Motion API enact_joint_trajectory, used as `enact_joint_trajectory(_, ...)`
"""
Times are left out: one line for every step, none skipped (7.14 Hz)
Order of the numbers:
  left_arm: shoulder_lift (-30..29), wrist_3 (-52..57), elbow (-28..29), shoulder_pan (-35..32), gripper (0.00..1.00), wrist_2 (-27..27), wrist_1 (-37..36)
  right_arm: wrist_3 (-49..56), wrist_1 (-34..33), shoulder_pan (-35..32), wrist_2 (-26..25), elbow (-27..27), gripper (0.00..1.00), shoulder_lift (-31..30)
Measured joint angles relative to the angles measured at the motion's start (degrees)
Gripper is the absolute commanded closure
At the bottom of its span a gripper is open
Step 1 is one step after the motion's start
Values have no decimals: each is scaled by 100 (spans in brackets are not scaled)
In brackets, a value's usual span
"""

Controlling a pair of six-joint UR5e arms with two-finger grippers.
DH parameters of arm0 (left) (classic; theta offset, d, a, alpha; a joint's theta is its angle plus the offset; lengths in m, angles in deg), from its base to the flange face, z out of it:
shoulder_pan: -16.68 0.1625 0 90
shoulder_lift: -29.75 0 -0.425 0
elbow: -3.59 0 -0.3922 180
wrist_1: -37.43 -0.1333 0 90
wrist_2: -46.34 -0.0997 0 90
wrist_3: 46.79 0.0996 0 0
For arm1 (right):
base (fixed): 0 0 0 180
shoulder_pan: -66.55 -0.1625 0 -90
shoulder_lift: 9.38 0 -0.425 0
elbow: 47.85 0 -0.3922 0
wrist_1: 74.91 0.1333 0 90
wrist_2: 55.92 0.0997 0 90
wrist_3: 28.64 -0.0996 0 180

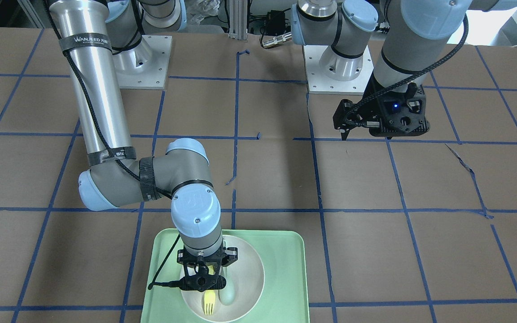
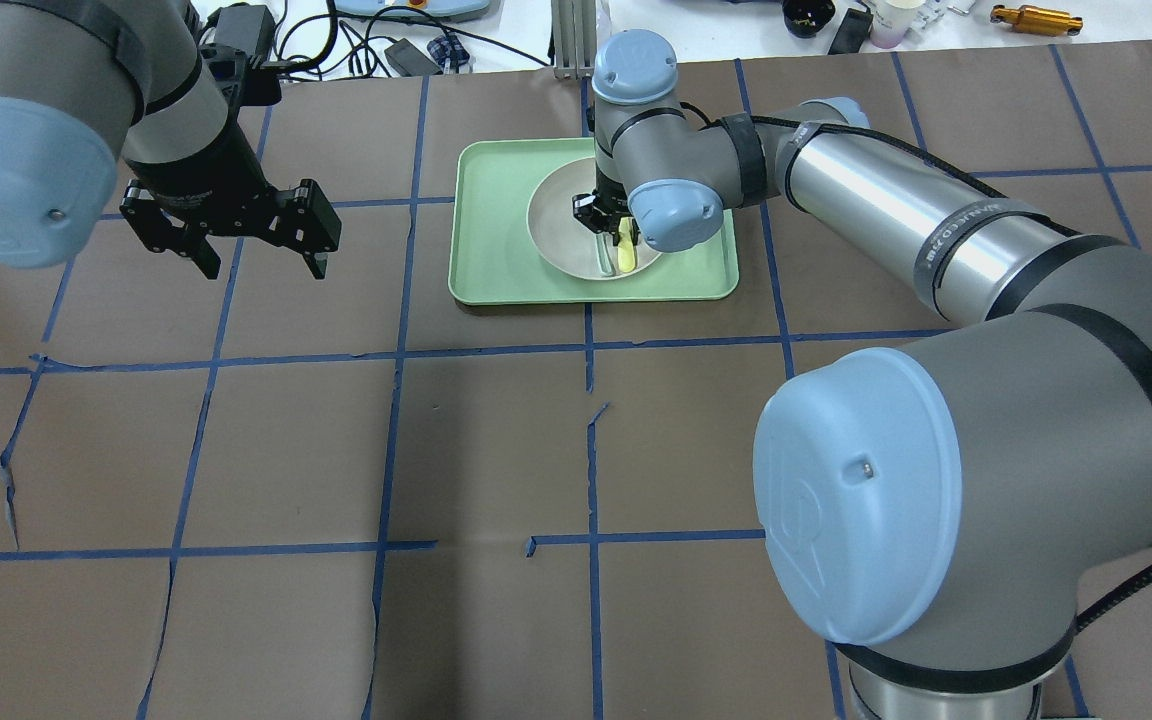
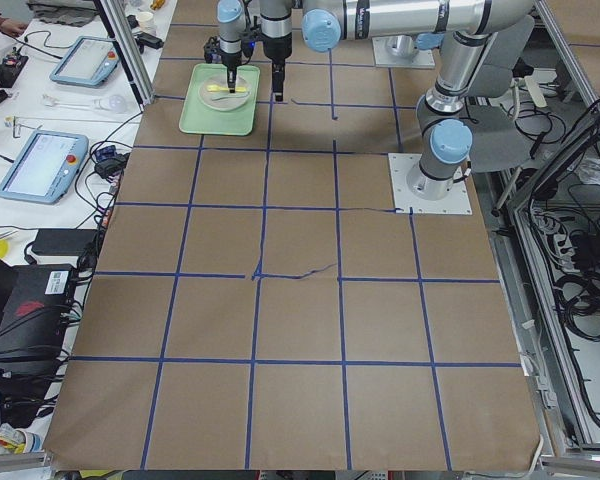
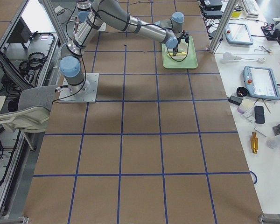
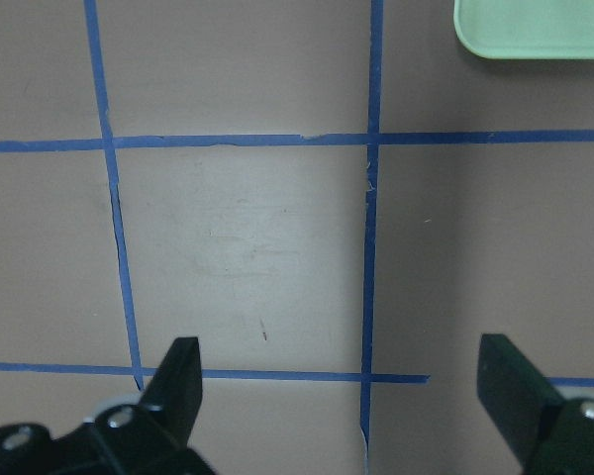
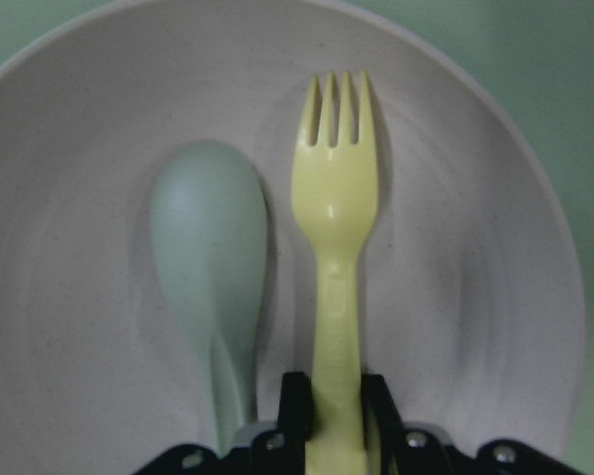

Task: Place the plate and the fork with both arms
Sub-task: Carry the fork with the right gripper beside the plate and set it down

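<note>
The off-white round plate (image 1: pixel 247 269) sits on the mint-green tray (image 1: pixel 285 269). The plate also shows in the overhead view (image 2: pixel 556 215) and fills the right wrist view (image 6: pixel 455 297). The pale yellow fork (image 6: pixel 335 218) is over the plate, tines pointing away from the wrist, and shows in the front view too (image 1: pixel 209 303). My right gripper (image 6: pixel 335 406) is closing on the fork's handle and stands straight down over the plate (image 2: pixel 604 215). I cannot tell whether the fork still touches the plate. My left gripper (image 2: pixel 266 268) is open and empty above bare table, left of the tray (image 5: pixel 342 396).
A pale grey-green spoon (image 6: pixel 208 247) lies in the plate right beside the fork. A corner of the tray (image 5: pixel 535 25) shows in the left wrist view. The brown table carries a blue tape grid. Cables and devices lie past its far edge.
</note>
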Motion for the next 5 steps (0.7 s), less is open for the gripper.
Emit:
enact_joint_trajectory(2,0,-12,-3,0,0,-22,-97,20,0,2,0,100,-8)
enact_joint_trajectory(2,0,-38,-5,0,-1,-36,-158,31,0,1,-8,100,-33)
enact_joint_trajectory(3,0,-76,-8,0,1,-49,-180,50,15,-5,-24,100,-137)
enact_joint_trajectory(9,0,-113,-9,0,2,-66,-199,80,66,-15,-26,100,-295)
enact_joint_trajectory(14,0,-133,-10,0,3,-74,-200,109,191,-23,-7,100,-397)
